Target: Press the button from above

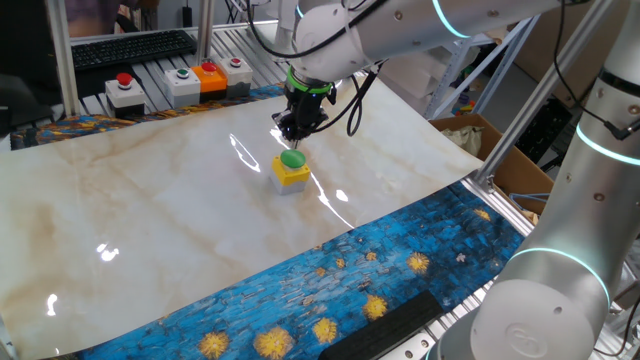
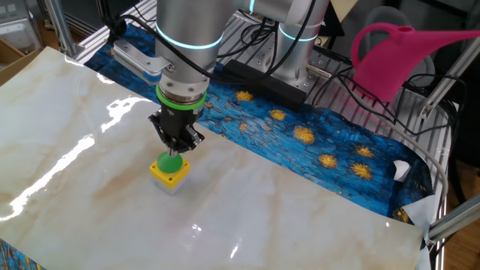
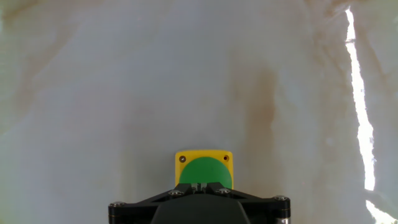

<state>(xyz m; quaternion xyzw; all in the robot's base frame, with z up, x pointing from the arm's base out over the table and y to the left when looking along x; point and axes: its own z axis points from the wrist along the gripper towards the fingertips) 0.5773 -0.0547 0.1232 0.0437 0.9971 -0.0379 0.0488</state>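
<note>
One fixed view: button (image 1: 292, 159), a green dome on a yellow cube, sits on the marble-patterned table (image 1: 150, 230), roughly mid-sheet. Gripper (image 1: 295, 133) hangs directly over it, tip just above the dome; can't tell contact from here. Behind the sheet's far edge: a row of boxes, grey-white box with red button (image 1: 125, 91), grey-white box with green button (image 1: 183, 84), orange box (image 1: 210, 77), and another grey-white one with a red button (image 1: 238, 74). Keyboard (image 1: 130, 48) behind those. Blue painted-pattern cloth (image 1: 380, 265) runs along the near edge.

The other fixed view: gripper (image 2: 172, 147) points straight down, tip at or just above the green button (image 2: 169, 163). Yellow box stands flat on the table (image 2: 300, 202). Pink watering can (image 2: 405, 52) off to the side, well apart, past the blue cloth (image 2: 322, 142).

Hand view: button (image 3: 204, 171) at bottom centre, partly hidden by the gripper (image 3: 203, 186). The fingers (image 3: 189, 187) are together, pads touching with no gap, centred over the green dome. Holding nothing. Bare marble table (image 3: 124, 81) fills everything else.
</note>
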